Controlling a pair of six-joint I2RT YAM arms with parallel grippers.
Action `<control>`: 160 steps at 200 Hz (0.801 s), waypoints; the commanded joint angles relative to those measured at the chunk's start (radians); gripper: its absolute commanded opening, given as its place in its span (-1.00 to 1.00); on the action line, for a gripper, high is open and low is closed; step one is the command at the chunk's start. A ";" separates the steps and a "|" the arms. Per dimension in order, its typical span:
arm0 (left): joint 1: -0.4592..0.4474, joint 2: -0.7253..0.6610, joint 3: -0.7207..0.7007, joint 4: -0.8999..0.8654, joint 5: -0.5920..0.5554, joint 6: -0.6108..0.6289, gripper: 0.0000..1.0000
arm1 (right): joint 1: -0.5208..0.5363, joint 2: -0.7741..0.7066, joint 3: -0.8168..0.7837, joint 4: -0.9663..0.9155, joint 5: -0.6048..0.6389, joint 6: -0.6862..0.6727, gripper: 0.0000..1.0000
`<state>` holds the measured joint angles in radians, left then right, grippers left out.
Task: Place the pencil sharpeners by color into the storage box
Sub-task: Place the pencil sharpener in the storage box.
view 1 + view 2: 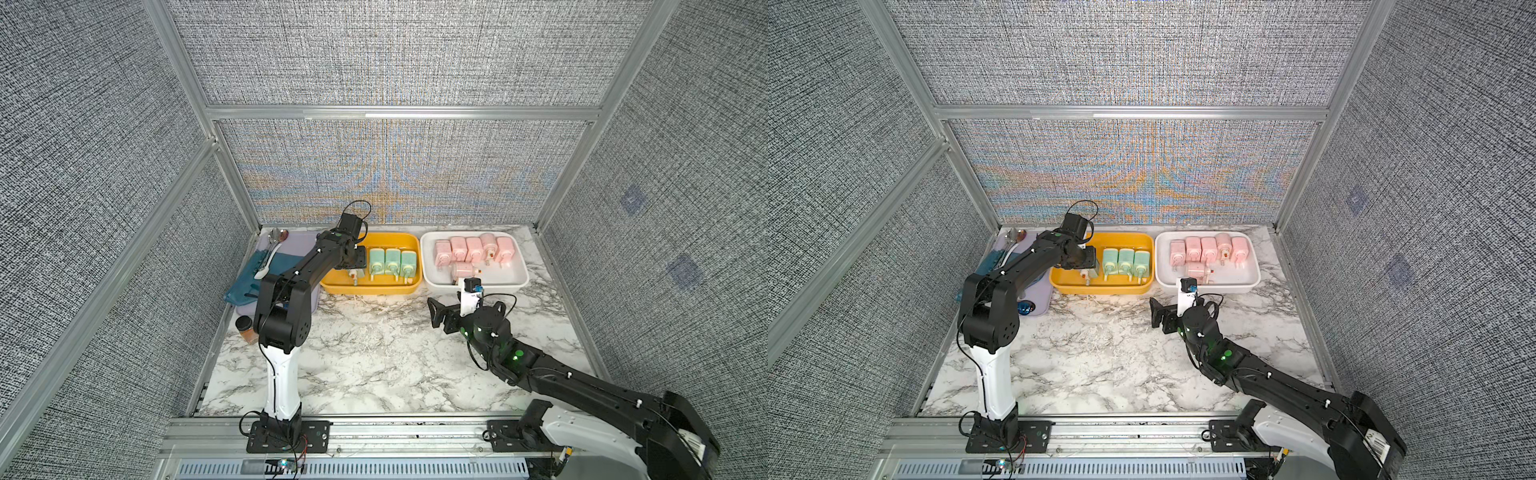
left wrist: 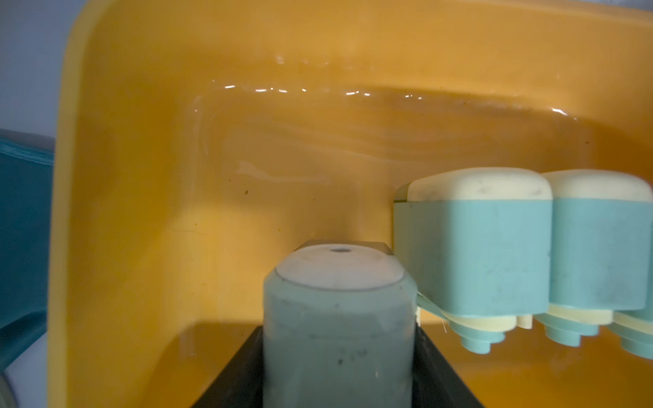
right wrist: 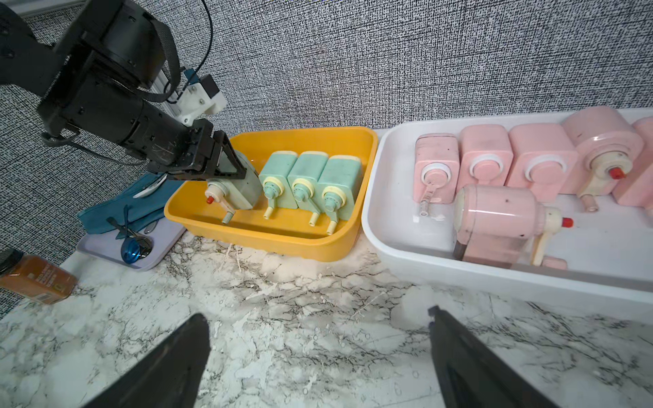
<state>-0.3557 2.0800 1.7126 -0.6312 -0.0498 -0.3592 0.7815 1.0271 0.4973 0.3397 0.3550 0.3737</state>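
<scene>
Marble tabletop (image 3: 318,300) — mint sharpeners (image 3: 309,180) in yellow bin (image 3: 282,243), spice jar (image 3: 39,279) (label illegible) apart.

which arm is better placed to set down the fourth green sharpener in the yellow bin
Left. The left gripper is shut on the green sharpener inside the yellow bin, beside the three green sharpeners there. The right gripper hangs open over the table near the white tray.

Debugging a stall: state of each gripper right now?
Left gripper: closed on a mint green sharpener in the yellow bin.
Right gripper: open, holding nothing.
</scene>
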 commanded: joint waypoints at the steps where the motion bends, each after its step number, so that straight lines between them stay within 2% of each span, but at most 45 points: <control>1: 0.004 0.016 0.009 0.050 0.027 -0.010 -1.00 | 0.001 -0.008 0.007 -0.011 0.000 0.016 0.98; 41: 0.006 0.051 0.038 0.049 0.025 -0.011 -1.00 | 0.001 -0.027 -0.003 -0.022 0.001 0.021 0.98; 49: 0.005 0.056 0.049 0.044 0.028 -0.009 -0.89 | 0.001 -0.029 -0.005 -0.022 0.000 0.022 0.98; 65: 0.006 0.067 0.059 0.039 0.033 -0.009 -0.54 | 0.001 -0.030 -0.006 -0.022 0.002 0.021 0.98; 100: 0.005 0.082 0.065 0.025 0.036 -0.013 -0.31 | 0.001 -0.027 -0.002 -0.023 -0.002 0.018 0.98; 136: 0.006 0.081 0.050 0.023 0.040 -0.010 0.21 | 0.001 -0.024 0.001 -0.025 -0.008 0.016 0.98; 160: 0.006 0.085 0.047 0.024 0.051 -0.009 0.34 | 0.001 -0.026 0.002 -0.026 -0.008 0.014 0.98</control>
<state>-0.3511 2.1616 1.7630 -0.6056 -0.0189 -0.3679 0.7815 1.0023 0.4946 0.3172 0.3492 0.3908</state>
